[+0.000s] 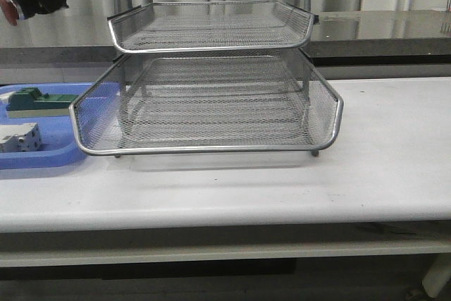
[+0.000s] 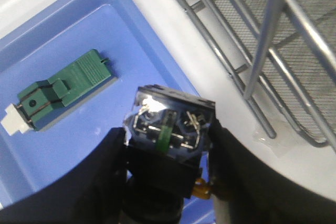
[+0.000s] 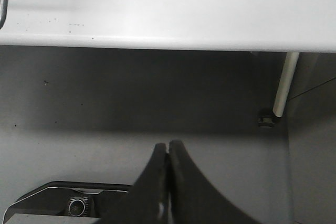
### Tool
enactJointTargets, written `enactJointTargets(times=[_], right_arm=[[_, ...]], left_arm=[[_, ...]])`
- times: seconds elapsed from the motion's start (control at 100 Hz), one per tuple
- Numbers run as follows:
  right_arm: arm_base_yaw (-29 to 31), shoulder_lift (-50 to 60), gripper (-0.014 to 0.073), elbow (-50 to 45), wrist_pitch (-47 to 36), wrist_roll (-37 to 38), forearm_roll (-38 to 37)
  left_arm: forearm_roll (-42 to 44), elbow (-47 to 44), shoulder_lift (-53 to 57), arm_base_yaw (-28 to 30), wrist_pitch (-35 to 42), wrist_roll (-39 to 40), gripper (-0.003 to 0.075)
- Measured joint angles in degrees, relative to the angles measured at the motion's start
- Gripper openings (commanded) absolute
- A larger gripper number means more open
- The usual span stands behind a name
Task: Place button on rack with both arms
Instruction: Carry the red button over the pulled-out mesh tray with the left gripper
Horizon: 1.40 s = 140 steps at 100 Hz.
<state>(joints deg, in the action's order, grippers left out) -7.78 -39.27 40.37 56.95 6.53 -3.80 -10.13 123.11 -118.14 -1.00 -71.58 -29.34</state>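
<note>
Desk (image 1: 394,167) is white, and the rack (image 1: 211,107) sits mid-desk: front view shows two mesh tiers clearly, both with nothing in them that I can see. Blue tray (image 1: 42,156) sits just beside the rack's left edge, holding the green block (image 2: 63,90) and a white block (image 1: 20,137). Only the left arm shows in the front view, so you only have the wrist cam to go on for the right. Left gripper (image 2: 168,166) is clenched on the button (image 2: 170,129): you see its clear terminal end and black body wedged between the two dark fingers (image 2: 105,177), held up above the tray's near edge, with the rack's chrome rim close by. The red head is visible in the front view. Right gripper (image 3: 168,182) has its fingers pressed together on nothing, hanging out past the desk's front edge above the top's height and looking at the floor and a desk leg (image 3: 283,85). My read: pick is done, you're in the carry step. Next move needs the left arm to lift clear of the rack rim, then swing over a tier and lower before releasing; watch the rim and frame for a snag. The right arm will need to come in if you want a handover or support.
</note>
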Motion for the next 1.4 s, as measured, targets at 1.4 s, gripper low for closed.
enactJointTargets(times=[1.4], right_arm=[[0.0,0.0,-0.0071,0.0,0.1,0.0,0.0]], left_arm=[[-1.1,-23.2,6.6,-32.5,8.3,-1.3,0.0004]])
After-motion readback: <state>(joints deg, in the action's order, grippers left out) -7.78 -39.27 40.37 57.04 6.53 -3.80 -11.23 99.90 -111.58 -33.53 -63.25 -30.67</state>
